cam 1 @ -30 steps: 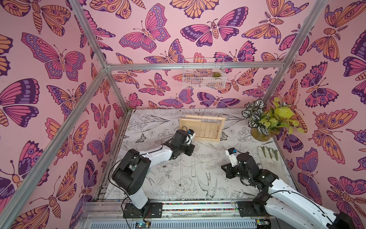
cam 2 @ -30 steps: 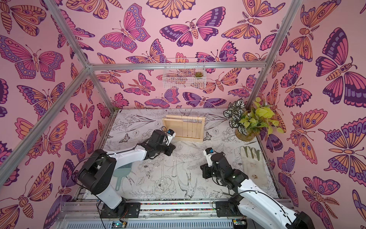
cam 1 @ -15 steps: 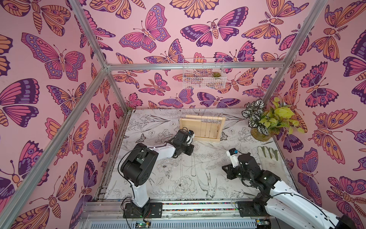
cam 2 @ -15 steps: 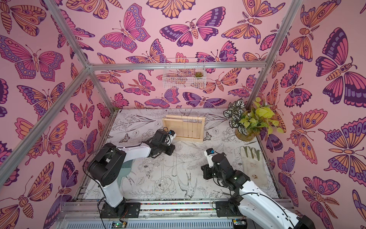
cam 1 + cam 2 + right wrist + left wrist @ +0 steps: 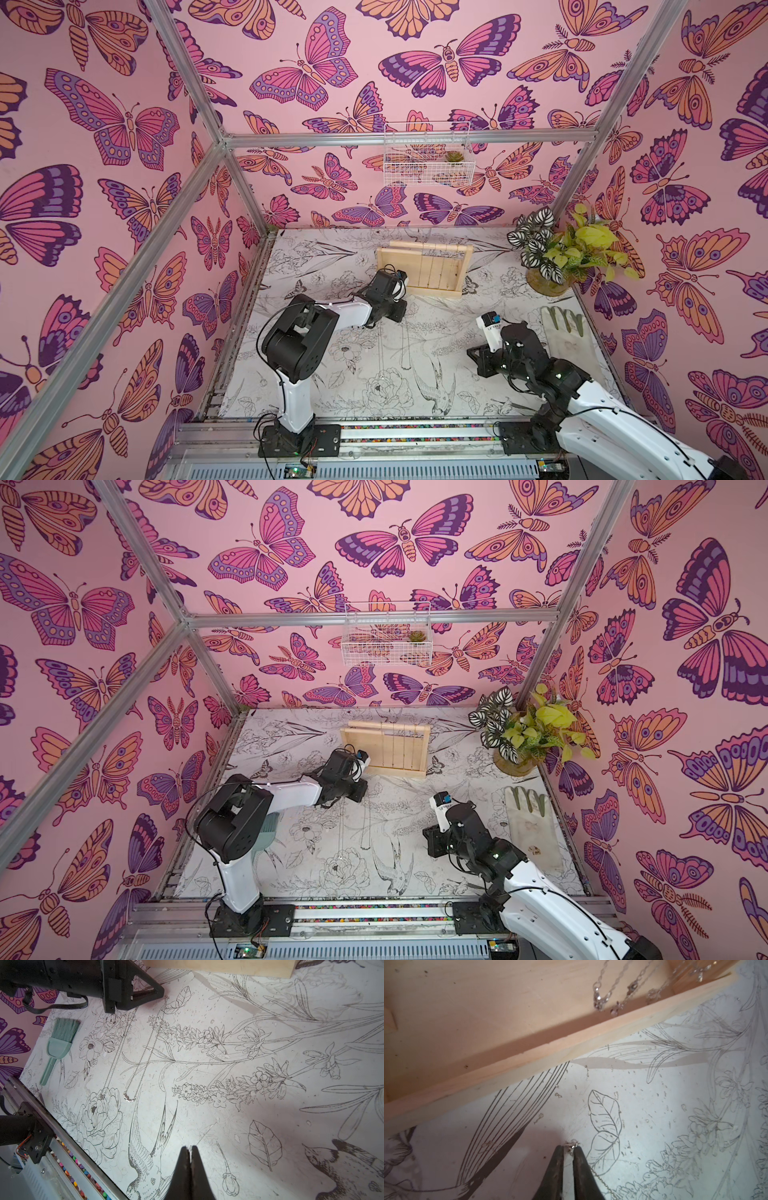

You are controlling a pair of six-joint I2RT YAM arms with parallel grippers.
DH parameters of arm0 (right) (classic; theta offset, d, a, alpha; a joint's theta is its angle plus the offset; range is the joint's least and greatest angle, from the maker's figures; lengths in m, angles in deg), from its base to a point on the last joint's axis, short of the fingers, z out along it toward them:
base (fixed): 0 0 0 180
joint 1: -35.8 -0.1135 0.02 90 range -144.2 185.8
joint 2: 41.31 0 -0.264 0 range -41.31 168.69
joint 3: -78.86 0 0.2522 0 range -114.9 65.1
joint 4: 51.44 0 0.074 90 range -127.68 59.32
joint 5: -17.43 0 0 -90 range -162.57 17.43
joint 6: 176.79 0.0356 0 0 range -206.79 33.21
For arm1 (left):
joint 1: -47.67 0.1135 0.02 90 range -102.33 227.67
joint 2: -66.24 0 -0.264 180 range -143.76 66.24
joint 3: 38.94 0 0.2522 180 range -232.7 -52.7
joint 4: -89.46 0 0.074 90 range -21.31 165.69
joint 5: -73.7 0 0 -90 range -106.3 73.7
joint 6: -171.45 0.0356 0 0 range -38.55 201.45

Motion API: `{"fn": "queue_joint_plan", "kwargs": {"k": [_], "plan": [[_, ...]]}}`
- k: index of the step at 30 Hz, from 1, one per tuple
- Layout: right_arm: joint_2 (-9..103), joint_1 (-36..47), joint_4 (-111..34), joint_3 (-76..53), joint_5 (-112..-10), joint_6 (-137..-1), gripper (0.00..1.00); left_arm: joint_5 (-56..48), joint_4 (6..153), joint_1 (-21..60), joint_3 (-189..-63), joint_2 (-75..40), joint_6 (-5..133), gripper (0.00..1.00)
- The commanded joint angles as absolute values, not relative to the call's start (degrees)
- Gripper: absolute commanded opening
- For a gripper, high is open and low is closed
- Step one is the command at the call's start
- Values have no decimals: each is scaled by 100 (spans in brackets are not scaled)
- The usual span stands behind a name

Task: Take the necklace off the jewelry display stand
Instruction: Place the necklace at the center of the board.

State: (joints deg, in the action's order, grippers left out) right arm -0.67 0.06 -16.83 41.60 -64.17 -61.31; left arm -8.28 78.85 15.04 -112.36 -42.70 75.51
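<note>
Beside stand: left gripper barely parted at necklace; right gripper pressed together.

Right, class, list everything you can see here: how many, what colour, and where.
stand: one, pale wood, back of table
hanging necklaces: at least three, silver, on the stand
loose necklaces: two, silver, flat on the table
brush: one, teal, table's left side
glove: one, white, table's right edge
potted plant: one, green, back right corner
basket: one, white wire, back wall, small plant inside
left arm, right arm: white and black, front edge
left claw: black, slightly parted, at a loose necklace's end
right claw: black, shut, empty
</note>
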Motion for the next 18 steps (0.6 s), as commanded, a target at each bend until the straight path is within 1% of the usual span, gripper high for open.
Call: {"fn": "queue_joint_plan", "kwargs": {"k": [1,6,11,12,15,18], "plan": [[-132,13,-1508,4181,-6519,-6131,0,-930,7859,1533,-11316,-4443,7653,15],[-138,13,-1507,4194,-6510,-6120,0,-937,7850,1537,-11285,-4313,7570,14],[-132,20,-1501,4142,-6512,-6112,0,-952,7835,1532,-11066,-3592,7500,15],[-141,20,-1500,4125,-6510,-6110,0,-953,7808,1534,-11030,-3438,7488,16],[-123,16,-1512,4073,-6528,-6099,0,-909,7620,1537,-10975,-2973,7473,25],[-88,17,-1513,3993,-6550,-6098,0,-723,7585,1540,-10931,-2593,7407,26]]}}
